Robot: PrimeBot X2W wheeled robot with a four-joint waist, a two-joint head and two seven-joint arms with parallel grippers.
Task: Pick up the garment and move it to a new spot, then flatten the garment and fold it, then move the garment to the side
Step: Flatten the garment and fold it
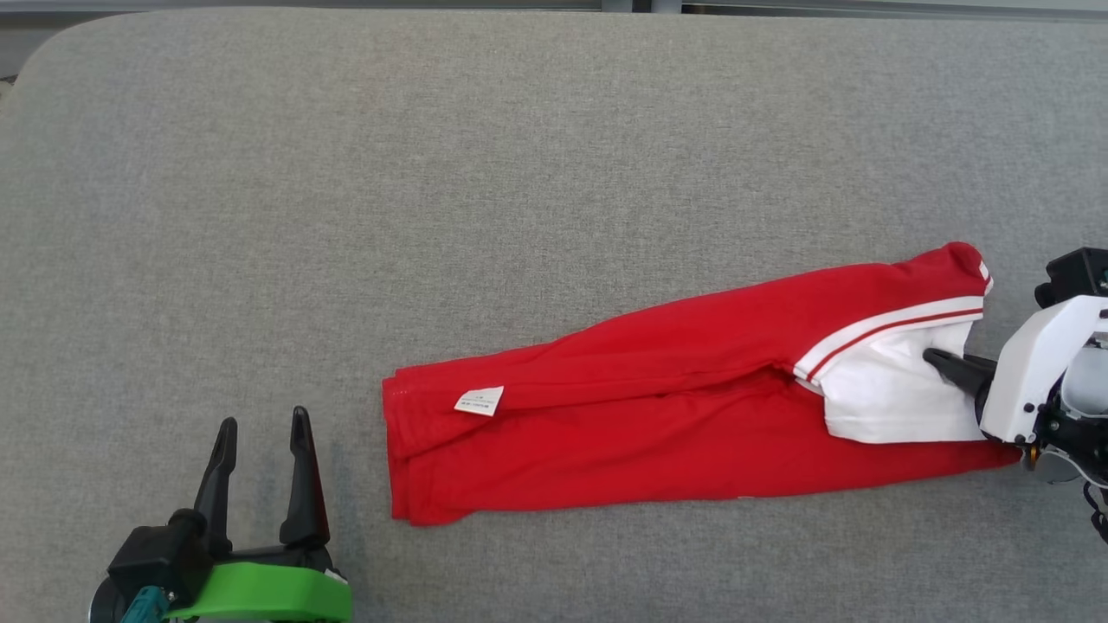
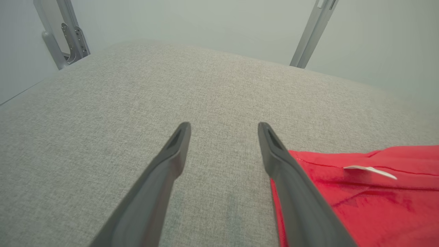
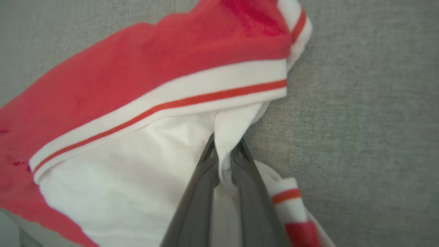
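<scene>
A red garment (image 1: 658,415) with a white panel and a white-and-red striped band lies folded lengthwise across the grey padded table (image 1: 519,156), with a small white label (image 1: 479,401) near its left end. My right gripper (image 1: 939,362) is shut on the white fabric at the garment's right end; in the right wrist view its fingers (image 3: 199,192) pinch a fold of white cloth (image 3: 226,137) between them. My left gripper (image 1: 264,428) stands open at the lower left, just left of the garment's left end (image 2: 360,199), touching nothing.
The grey padded surface extends far to the left and towards the back. Its rounded back left corner (image 1: 52,52) and back edge show at the top. Metal frame posts (image 2: 65,34) stand beyond the table in the left wrist view.
</scene>
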